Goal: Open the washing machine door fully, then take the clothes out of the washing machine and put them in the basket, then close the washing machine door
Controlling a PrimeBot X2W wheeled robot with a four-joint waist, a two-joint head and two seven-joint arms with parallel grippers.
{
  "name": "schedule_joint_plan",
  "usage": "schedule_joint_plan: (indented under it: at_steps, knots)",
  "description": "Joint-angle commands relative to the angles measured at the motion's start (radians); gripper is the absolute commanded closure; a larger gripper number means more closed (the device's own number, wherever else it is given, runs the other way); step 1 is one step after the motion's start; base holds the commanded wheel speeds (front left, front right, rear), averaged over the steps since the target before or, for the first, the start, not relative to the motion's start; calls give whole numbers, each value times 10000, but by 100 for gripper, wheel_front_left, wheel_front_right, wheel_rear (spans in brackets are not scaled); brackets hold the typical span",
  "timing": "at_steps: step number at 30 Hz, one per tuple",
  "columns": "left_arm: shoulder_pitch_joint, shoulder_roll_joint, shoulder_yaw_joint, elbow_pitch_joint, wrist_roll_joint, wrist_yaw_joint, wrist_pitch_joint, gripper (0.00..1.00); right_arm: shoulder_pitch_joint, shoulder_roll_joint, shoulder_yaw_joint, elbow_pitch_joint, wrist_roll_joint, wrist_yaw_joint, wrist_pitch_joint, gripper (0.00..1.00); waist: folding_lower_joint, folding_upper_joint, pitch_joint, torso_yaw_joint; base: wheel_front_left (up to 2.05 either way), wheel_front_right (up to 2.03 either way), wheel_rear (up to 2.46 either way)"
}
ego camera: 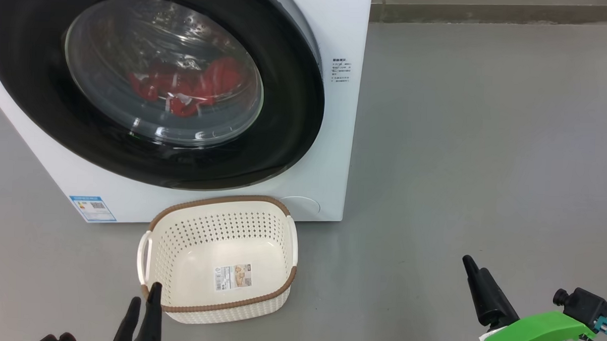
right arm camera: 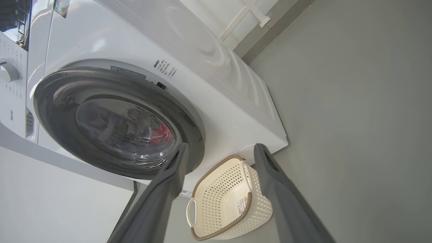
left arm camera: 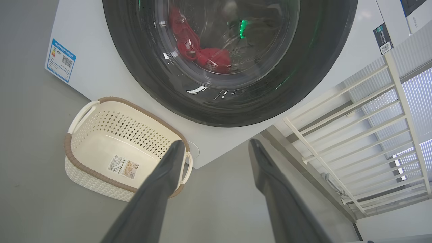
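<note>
The washing machine [ego camera: 338, 30] stands at the upper left of the head view. Its door [ego camera: 295, 114], with a glossy black rim, stands slightly ajar. The red clothes [ego camera: 185, 88] show through the glass, inside the drum. On the floor just before the machine sits the basket [ego camera: 221, 200], with nothing in it but its paper label. My left gripper [ego camera: 141, 311] is open near the basket's front left corner, not touching it. My right gripper [right arm camera: 218, 150] is open too, high over the floor well to the right; one of its fingers [ego camera: 481, 290] points up toward the machine.
Grey floor [ego camera: 486, 146] spreads wide to the right of the machine, up to the wall base [ego camera: 490, 15]. In the left wrist view a white slatted railing [left arm camera: 354, 135] stands beside the machine. A blue label sticker [ego camera: 92, 208] marks the machine's lower left front.
</note>
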Motion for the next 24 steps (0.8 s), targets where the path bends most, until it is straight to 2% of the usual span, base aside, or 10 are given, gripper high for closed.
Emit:
schedule_joint_plan:
  at_steps: [1, 24]
  knots:
    - [-113, 170, 119, -337, 320, 80, -145, 0, -332, -199, 194, -241, -199, -4, -130, 0, -1, 0, 4, -2, 0, 0, 0]
    - [94, 198, 69, -656, 3247, 278, -849, 0, -444, -484, 935, -269, -2259, -5, -835, 0, -1, 0, 113, -78, 0, 0, 0]
